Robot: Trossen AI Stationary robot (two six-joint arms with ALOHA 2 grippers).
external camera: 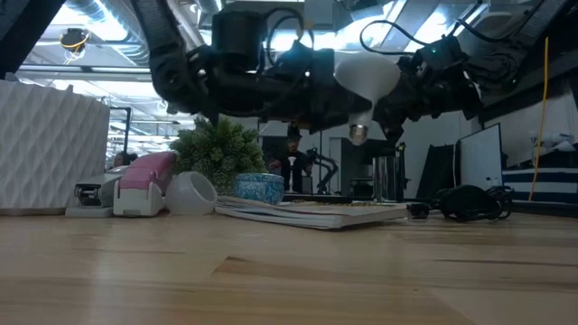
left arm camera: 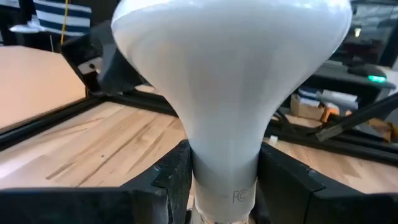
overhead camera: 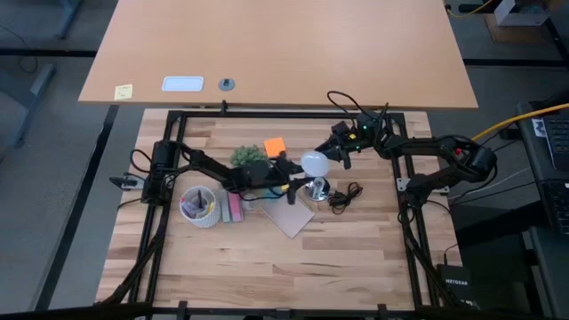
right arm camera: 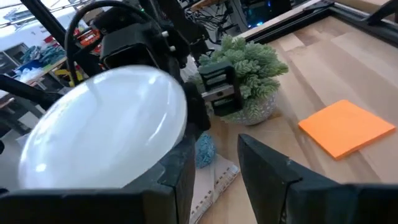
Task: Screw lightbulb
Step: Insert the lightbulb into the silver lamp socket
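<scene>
Left gripper has its dark fingers clamped round the pale neck of the frosted white pear-shaped lightbulb, carrying it near the middle of the butcher-block wooden table, a little toward the far edge. Seen from above, the globe sits just beside the round shiny silver socket disc with its coiled black cord, so I would judge the step in hand to be bringing the screw base over the socket; next the base has to be lined up square on the opening, lowered, then turned. Right gripper is just beside the globe on its far side.

From table height the lightbulb hangs base-down, clear of the tabletop, metal tip shining, above a flat stack of papers. A bushy green potted plant and a pink-and-white stapler-like tool stand off to one side.

Left wrist camera: the smooth matte lightbulb flares wide from a narrow neck that the two fingers pinch on either side.

Right wrist camera: the right gripper stands parted, one finger close against the glossy curved lightbulb, though whether it actually touches I cannot say. A square orange sticky-note pad lies flat beyond.
</scene>
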